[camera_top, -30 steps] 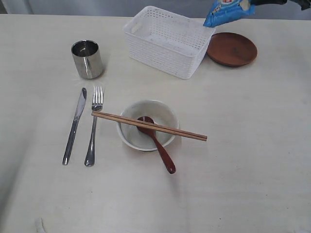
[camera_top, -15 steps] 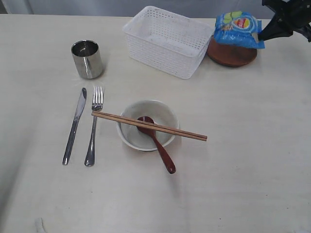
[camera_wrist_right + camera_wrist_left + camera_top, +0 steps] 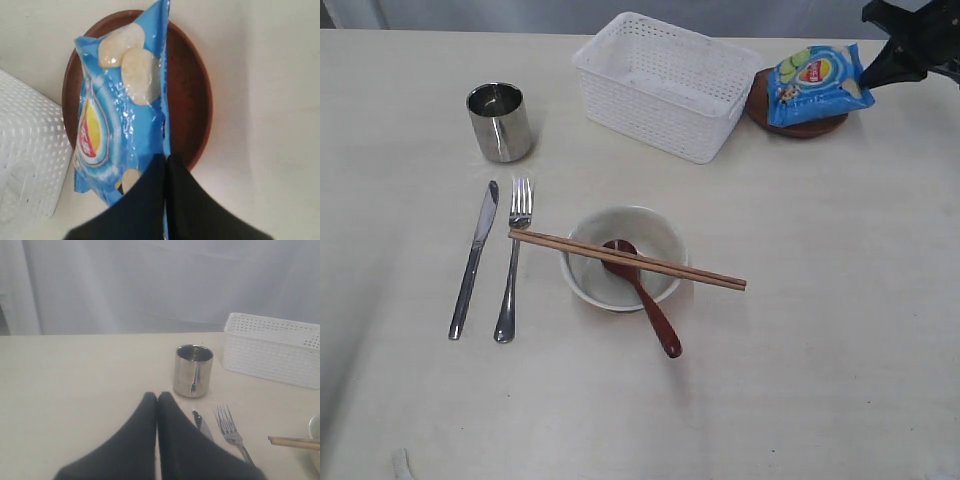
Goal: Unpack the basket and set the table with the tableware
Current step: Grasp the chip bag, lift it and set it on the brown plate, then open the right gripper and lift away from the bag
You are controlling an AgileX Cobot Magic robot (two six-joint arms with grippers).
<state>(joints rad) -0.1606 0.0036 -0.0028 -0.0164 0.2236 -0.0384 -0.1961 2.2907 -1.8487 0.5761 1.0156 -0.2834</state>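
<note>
The right gripper [image 3: 165, 157] was clamped on one edge of a glossy blue chip bag [image 3: 120, 115], its dark jaws pressed together with the foil pinched between them. The bag's long axis ran straight out from the fingertips and crossed the middle of the round brown plate [image 3: 187, 100], which lay directly beneath the bag and just ahead of the jaws. From the exterior view the bag looked to be resting on the plate, though real contact could not be confirmed. Beyond the far end of the bag, just beside the plate, stood the white perforated plastic basket [image 3: 660, 85], apparently empty. The coming move probably turned on letting go where the bag lay, since it was already centred over the plate. The left gripper [image 3: 157, 396] was closed on nothing, well apart from the plate; ahead of its tips on the pale beige table [image 3: 75, 370] stood the shiny steel cup [image 3: 193, 370]
</note>
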